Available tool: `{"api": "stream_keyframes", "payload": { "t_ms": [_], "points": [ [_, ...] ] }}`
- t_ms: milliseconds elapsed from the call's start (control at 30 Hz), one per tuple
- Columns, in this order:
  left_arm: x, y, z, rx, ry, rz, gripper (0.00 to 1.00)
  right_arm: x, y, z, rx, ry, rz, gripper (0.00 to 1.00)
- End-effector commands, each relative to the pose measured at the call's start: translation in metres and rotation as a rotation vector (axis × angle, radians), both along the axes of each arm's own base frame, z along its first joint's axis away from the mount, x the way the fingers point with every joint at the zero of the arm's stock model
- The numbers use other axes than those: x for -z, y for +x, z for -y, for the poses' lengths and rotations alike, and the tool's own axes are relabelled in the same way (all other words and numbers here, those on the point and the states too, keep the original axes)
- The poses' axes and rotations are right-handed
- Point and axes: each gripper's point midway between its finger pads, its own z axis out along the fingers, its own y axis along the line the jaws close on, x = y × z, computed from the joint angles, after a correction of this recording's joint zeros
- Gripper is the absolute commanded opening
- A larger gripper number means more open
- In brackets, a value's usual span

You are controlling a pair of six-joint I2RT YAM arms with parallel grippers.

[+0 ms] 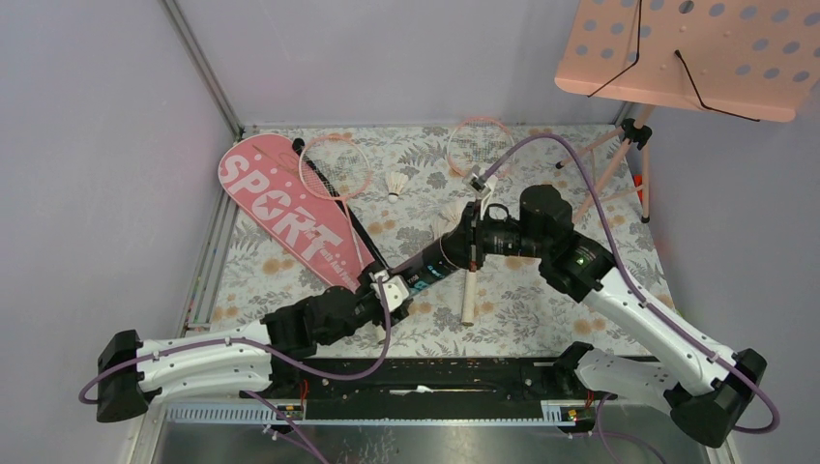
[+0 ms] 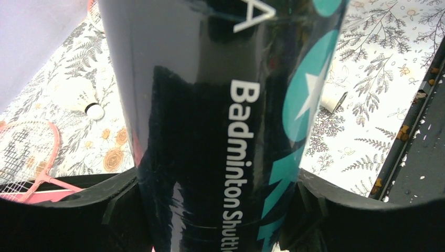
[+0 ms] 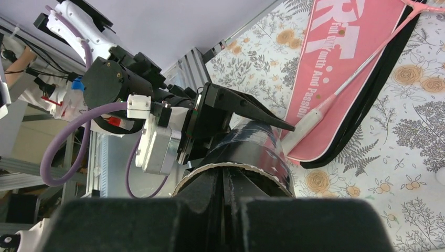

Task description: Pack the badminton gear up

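My left gripper (image 1: 391,288) (image 2: 220,210) is shut on the long black tube (image 1: 430,261) (image 2: 220,105), a finger on each side near its lower end. The tube slants up to the right. My right gripper (image 1: 466,242) (image 3: 225,181) is shut, and its fingertips sit inside the tube's open mouth (image 3: 236,167); nothing shows between them. The pink "SPORT" cover (image 1: 280,208) (image 3: 346,52) lies at the left with one racket (image 1: 334,164) (image 3: 315,118) on it. The other racket (image 1: 479,145) lies beyond, with its white handle (image 1: 468,298) near the tube. Two shuttlecocks (image 1: 395,186) (image 1: 452,213) lie between them.
A pink perforated music stand (image 1: 687,53) on tripod legs (image 1: 624,159) stands at the back right, over the table's corner. Grey walls close in the left and back. A black rail (image 1: 435,372) runs along the near edge between the arm bases.
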Motion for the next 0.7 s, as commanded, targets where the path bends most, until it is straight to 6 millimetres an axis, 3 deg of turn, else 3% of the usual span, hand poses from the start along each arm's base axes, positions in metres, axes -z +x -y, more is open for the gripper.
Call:
{"api": "stream_keyframes", "payload": {
  "t_ms": [0, 133, 267, 500, 667],
  "points": [
    [-0.022, -0.005, 0.012, 0.036, -0.112, 0.004, 0.18, 0.003, -0.019, -0.018, -0.095, -0.051, -0.020, 0.01],
    [-0.023, -0.004, 0.010, 0.025, -0.118, 0.005, 0.17, -0.003, -0.014, -0.010, -0.059, -0.128, 0.027, 0.12],
    [-0.024, 0.001, 0.005, -0.021, -0.131, 0.007, 0.17, -0.025, 0.004, 0.016, 0.103, -0.177, 0.133, 0.38],
    [-0.028, 0.007, -0.004, -0.072, -0.155, 0.023, 0.16, -0.075, 0.010, 0.061, 0.283, -0.137, 0.357, 0.75],
    [-0.035, 0.016, -0.015, -0.154, -0.188, 0.031, 0.16, -0.089, 0.028, 0.098, 0.498, -0.143, 0.414, 0.99]
  ]
}}
